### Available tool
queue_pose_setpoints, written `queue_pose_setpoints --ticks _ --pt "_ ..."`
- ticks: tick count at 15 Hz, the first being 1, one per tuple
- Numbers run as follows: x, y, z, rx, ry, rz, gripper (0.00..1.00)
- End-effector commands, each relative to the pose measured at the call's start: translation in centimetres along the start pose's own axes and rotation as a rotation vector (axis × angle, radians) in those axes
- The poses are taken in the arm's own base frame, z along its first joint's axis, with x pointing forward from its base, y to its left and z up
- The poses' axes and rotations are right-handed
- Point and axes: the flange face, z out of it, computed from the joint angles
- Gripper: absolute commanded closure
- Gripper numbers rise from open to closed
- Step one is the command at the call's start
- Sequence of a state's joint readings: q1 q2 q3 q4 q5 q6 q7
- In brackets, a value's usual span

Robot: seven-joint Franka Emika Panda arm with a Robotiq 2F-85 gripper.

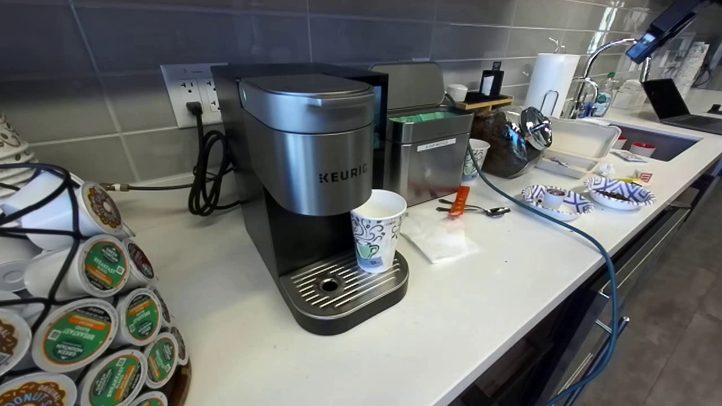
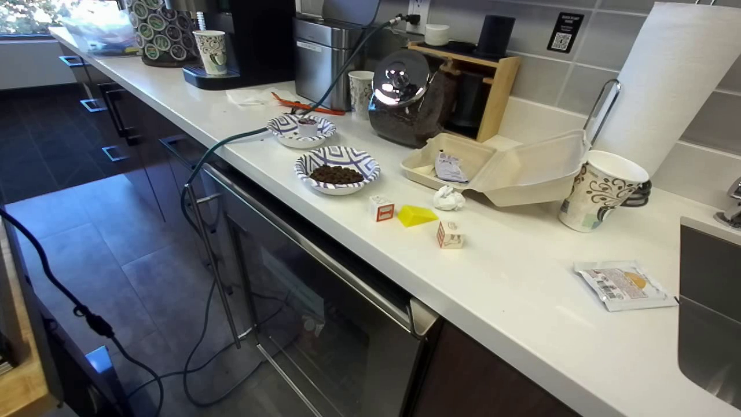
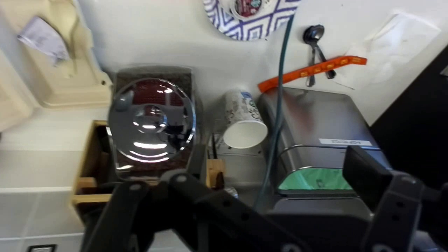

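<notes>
The gripper (image 3: pixel 278 159) has its fingers (image 3: pixel 365 171) wide apart and holds nothing; no grasp is made yet. In front of it, a paper cup (image 3: pixel 245 120) stands between the jar (image 3: pixel 152 119) and the metal bin (image 3: pixel 322 117). A second cup (image 1: pixel 377 234) already stands on the coffee machine (image 1: pixel 310 163).

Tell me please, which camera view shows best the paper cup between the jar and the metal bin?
The wrist view: the patterned paper cup appears large, its open mouth visible. Both exterior views show its side, smaller; in an exterior view, a blue cable crosses it.
</notes>
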State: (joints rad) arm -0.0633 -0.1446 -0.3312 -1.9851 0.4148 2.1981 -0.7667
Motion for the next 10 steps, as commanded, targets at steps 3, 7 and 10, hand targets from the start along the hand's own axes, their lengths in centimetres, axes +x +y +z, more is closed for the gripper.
queue_pose_setpoints --ticks 3,7,10 --pt "1.1 -0.6 4.4 0.142 0.036 -0.073 0.0" --pt "1.8 -0.4 6.5 0.2 0.029 -0.099 0.0" --pt "2.9 0.4 9.3 0.333 0.181 -0.102 0.0"
